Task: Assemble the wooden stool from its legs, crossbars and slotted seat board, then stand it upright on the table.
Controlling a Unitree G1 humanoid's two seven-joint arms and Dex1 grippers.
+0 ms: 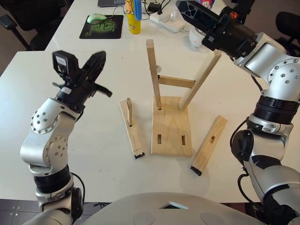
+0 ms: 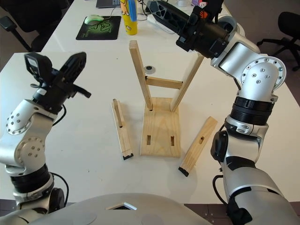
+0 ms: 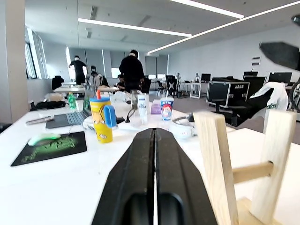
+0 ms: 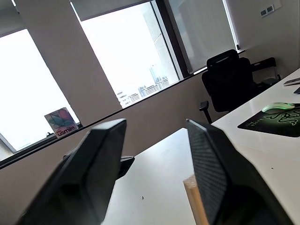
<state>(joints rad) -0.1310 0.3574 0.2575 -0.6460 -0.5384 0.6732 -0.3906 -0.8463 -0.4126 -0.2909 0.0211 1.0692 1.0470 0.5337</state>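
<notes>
Above seat board (image 1: 171, 126), gaping right pincer (image 4: 156, 123) just beside upright leg (image 1: 200, 80) top.

White table (image 1: 103, 154) w/ seat board (image 1: 171, 136) btwn left leg (image 1: 133, 133) & right leg (image 1: 209, 144).

Mouse pad (image 1: 101, 28): far desk (image 1: 65, 35), near its front edge; green mouse (image 1: 96, 18) on it.
Yellow bottle (image 1: 133, 18): upright, just beside the pad.

Left end effector (image 1: 99, 57) raised, closed tight; right end effector (image 1: 185, 9) extended forward, spread apart.
</notes>
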